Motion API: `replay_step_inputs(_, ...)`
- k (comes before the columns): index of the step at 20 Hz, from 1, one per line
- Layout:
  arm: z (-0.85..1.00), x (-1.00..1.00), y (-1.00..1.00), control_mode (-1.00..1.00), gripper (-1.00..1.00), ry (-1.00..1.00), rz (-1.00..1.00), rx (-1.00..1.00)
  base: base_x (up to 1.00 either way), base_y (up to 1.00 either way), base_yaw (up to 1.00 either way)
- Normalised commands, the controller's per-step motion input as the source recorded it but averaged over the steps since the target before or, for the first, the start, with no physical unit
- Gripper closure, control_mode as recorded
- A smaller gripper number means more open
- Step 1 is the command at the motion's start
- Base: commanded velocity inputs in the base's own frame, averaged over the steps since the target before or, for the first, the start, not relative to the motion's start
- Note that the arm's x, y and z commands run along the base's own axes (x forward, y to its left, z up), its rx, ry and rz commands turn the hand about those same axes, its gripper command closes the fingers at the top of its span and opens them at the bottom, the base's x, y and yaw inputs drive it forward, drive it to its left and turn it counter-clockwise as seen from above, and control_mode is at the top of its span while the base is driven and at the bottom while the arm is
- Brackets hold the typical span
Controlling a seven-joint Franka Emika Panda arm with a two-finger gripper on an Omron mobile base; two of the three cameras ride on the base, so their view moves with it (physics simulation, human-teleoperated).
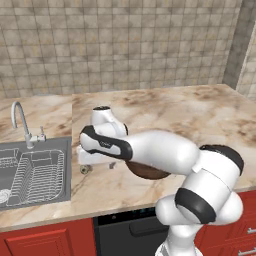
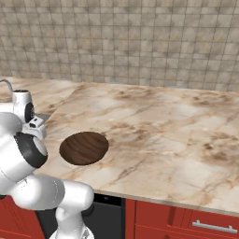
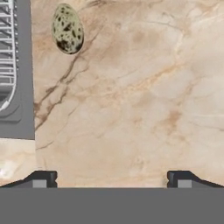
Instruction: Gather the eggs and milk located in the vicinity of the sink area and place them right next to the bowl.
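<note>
While the tool [image 3: 112, 179] hangs wide apart over the tabletop [image 3: 131, 96], the hand view shows the egg [image 3: 67, 29] ahead; the right base view shows the bowl [image 2: 84, 147].

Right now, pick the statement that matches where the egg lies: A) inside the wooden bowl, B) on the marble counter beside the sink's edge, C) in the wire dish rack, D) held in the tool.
B: the hand view shows the speckled egg lying on the marble counter just beside the sink rim, ahead of the open tool, which holds nothing.
</note>
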Motion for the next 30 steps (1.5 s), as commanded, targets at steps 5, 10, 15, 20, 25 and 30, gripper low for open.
replay_step_inputs(5,-0.13,0.38,0.19,-1.00,-1.00,0.00,0.00,0.00,0.00,0.00,0.00)
replay_step_inputs(10,-0.14,0.45,0.21,-1.00,-1.00,0.00,-0.01,0.00,0.00,0.00,0.00)
replay_step_inputs(15,-0.20,0.37,0.24,-1.00,-1.00,0.00,0.00,0.00,0.00,0.00,0.00)
replay_step_inputs(20,-0.24,0.26,0.25,-1.00,-1.00,0.00,0.00,0.00,0.00,0.00,0.00)
replay_step_inputs(25,-0.25,0.17,0.06,-1.00,-1.00,0.00,-0.01,0.00,0.00,0.00,0.00)
replay_step_inputs(30,-0.22,0.14,0.00,-1.00,-1.00,0.00,-0.02,0.00,0.00,0.00,0.00)
